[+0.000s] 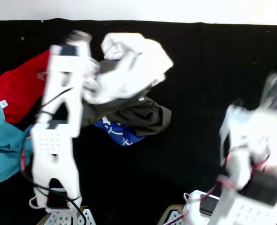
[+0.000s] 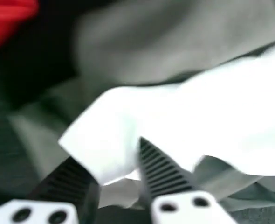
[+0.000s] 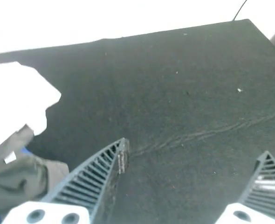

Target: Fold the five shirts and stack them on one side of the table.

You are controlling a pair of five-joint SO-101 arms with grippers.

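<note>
Left hand (image 2: 107,151) grips an edge of the white shirt (image 1: 129,65), which tops the heap at eleven o'clock on the tabletop (image 1: 213,93). Red shirt (image 1: 19,89) and teal shirt (image 1: 2,140) lie at nine o'clock. Right hand (image 3: 195,147), jaws spread wide and holding nothing, hangs at three o'clock.

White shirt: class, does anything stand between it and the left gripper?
Nothing visible does. The left gripper is right at the edge of the white shirt, which lies on top of the pile, over the dark grey shirt, with no other cloth covering it.
</note>
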